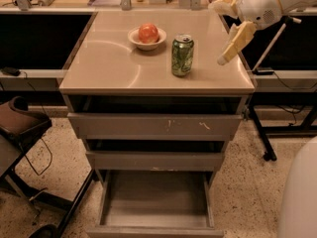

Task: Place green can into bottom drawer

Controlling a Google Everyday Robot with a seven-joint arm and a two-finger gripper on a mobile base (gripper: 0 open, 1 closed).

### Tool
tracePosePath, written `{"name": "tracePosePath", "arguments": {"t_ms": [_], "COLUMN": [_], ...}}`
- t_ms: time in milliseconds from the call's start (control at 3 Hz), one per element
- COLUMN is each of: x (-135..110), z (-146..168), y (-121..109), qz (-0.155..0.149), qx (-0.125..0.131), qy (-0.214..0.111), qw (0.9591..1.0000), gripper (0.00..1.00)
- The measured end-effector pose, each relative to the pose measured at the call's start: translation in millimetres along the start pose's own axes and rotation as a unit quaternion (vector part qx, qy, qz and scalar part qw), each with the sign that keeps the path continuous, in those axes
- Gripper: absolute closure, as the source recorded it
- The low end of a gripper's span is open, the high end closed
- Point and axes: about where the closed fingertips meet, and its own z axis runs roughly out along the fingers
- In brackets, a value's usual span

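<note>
The green can (182,55) stands upright on the cabinet top (109,68), right of centre. My gripper (220,33) hovers to the can's right, above the top's right edge. Its cream fingers (237,41) are spread open and hold nothing; it is apart from the can. The bottom drawer (156,202) is pulled out at floor level, and its flat grey interior shows nothing inside.
A white bowl with a red apple (147,36) sits behind and left of the can. The top drawer (153,125) and middle drawer (154,160) stick out slightly. A chair (20,128) stands at the left, a dark stand (262,133) at the right.
</note>
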Motion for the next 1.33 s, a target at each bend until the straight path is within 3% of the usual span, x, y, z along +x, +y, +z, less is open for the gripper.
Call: {"name": "tracePosePath", "arguments": {"t_ms": [333,667,1000,1333], "x": [30,63,83,85], "z": [0,11,35,60], "y": [-16,-41,-57,-62], "qz": [0.045,0.093,0.119,0.121], "qx": [0.032,0.061,0.065,0.046], "qy": [-0.03,-0.079,-0.122,-0.149], "qw": [0.998,0.9906,0.9832,0.9804], "gripper": [0.0,0.0,0.0,0.0]}}
